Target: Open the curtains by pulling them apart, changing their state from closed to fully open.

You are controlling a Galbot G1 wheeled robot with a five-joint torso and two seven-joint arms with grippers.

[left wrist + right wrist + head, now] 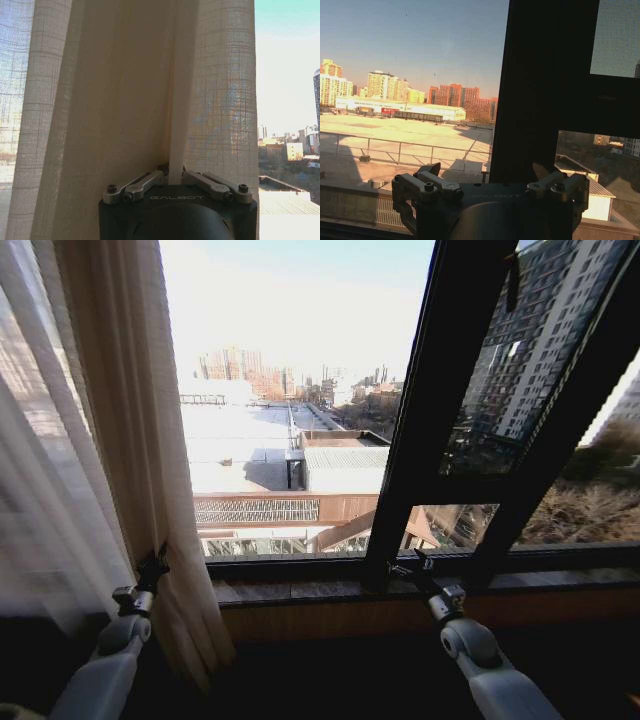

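Got my left claw (152,570) pinched on the curtains (110,440) right now — the wrist view shows both fingers closed in on a fold of the sheer cream fabric (175,100), with the pleats rising straight up above the claw. I'm holding it low on the panel's inner edge because that's the free end; drag that and the whole bunch should slide along with it. The fabric is gathered off to the outer side of the left claw, and the glass between the two arms is already bare, so this side looks mostly open to me.

Right claw (408,567) is a different story: it sits up by the dark window frame (440,390), just above the window sill (300,590), fingers spread and holding nothing. In its wrist view the claw (487,175) faces only the frame post and the rooftops outside — no cloth near it, so I'd guess it's just waiting.
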